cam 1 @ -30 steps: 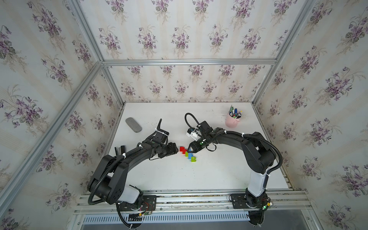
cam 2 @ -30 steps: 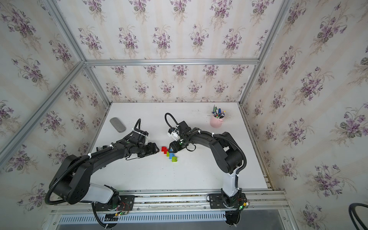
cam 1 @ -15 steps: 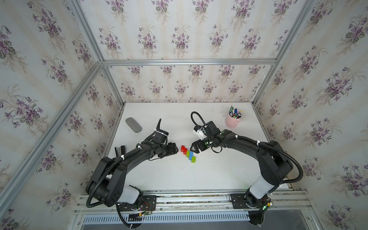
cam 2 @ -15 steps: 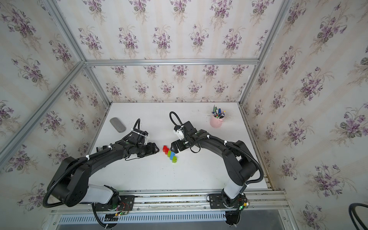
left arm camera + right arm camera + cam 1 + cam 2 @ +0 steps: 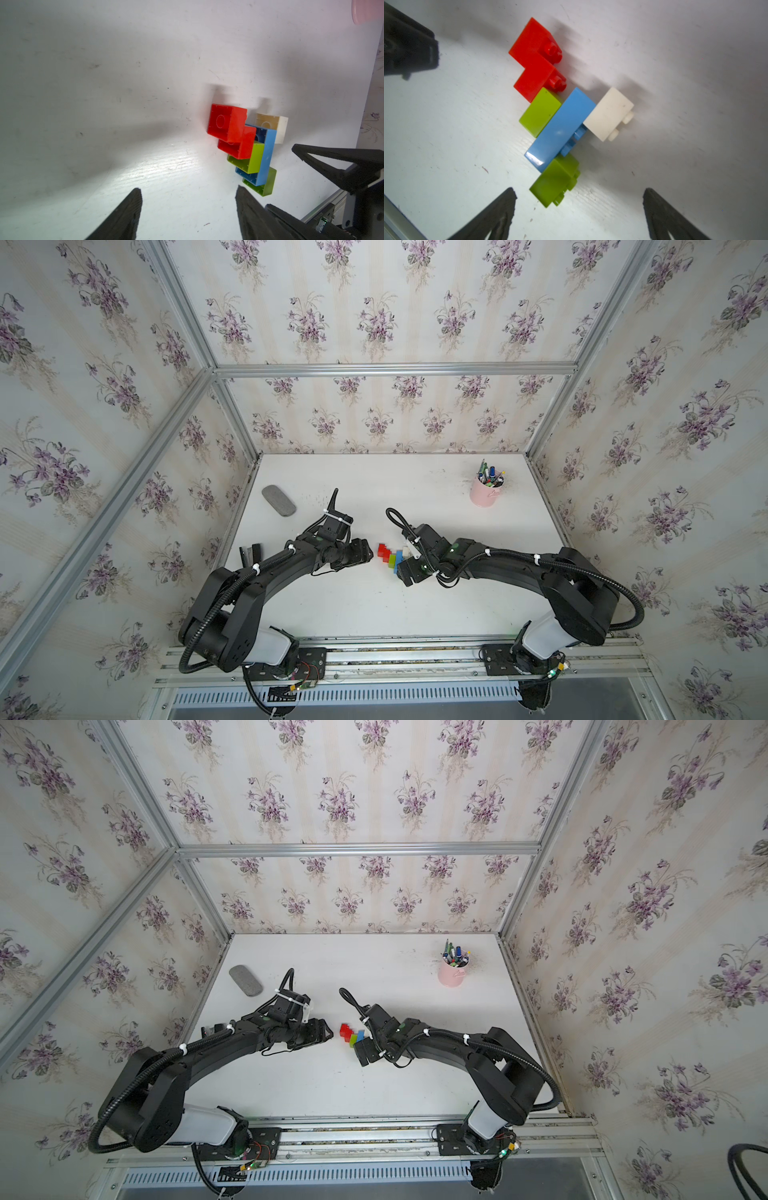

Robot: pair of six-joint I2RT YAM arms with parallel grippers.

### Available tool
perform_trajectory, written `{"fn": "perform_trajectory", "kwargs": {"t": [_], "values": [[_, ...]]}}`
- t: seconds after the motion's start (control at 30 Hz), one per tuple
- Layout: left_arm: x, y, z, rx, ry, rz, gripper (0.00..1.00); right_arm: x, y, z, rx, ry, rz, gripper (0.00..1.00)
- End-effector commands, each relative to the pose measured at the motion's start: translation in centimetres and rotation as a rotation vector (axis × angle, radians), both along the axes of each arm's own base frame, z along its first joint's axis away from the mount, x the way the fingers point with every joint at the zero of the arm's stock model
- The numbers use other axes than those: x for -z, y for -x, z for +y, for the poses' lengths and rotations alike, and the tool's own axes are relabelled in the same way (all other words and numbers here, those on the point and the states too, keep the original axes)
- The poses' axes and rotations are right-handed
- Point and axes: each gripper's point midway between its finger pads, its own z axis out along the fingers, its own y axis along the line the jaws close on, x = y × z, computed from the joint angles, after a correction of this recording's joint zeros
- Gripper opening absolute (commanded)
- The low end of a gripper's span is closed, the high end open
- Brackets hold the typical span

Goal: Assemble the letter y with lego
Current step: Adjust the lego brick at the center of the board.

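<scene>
Black right tool [image 5: 579, 190] gapes wide, holding nothing

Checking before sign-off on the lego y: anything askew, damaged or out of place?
Nothing spilled or damaged. The lego y lies on its side on the table, studs pointing sideways. One oddity: its two red bricks are staggered, so the stem steps sideways rather than running straight. The pen cup stands upright.
</scene>
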Motion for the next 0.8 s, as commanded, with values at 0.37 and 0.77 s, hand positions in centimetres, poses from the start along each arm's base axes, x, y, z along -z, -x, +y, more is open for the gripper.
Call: {"fn": "perform_trajectory", "kwargs": {"t": [0.37,0.77], "values": [[0.4,0.0,0.0,0.005,-0.009,0.007,0.73,2.0,-1.4,-1.7,0.081,0.117,-0.038,0.93],[0.4,0.0,0.2,0.001,-0.017,0.006,0.73,1.6,-4.4,-4.1,0.14,0.13,-0.074,0.92]]}}
